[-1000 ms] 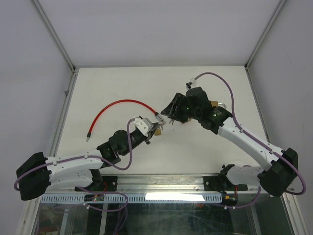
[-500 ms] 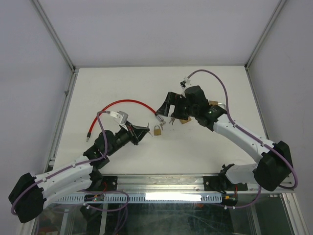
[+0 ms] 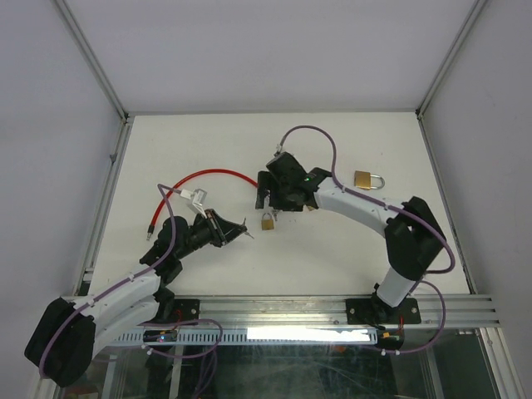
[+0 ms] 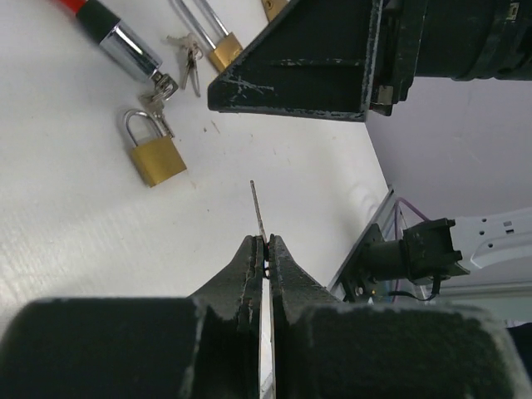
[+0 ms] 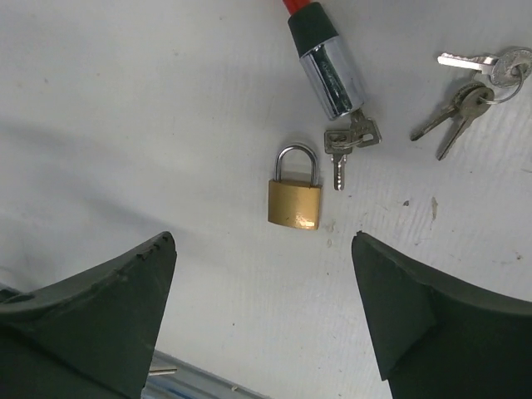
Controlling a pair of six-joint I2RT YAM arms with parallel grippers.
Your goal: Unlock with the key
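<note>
Our left hand [image 4: 263, 249] clenches the key [image 4: 258, 208] edge-on. Our right hand [image 5: 264, 287], spread wide, hangs over the small padlock [image 5: 295, 199], which lies mid-frame on the worktop [image 5: 125, 125]. We judge the next move is to grasp the padlock, then line the key up with the keyhole.

We see the left gripper [image 3: 235, 229], its jaws pinching the key [image 4: 258, 212], drawn back toward 7 o'clock from the small padlock [image 3: 268, 222], while the right gripper [image 3: 268, 198] has swung toward 9 o'clock above it, uncovering a second padlock [image 3: 368, 179].
</note>
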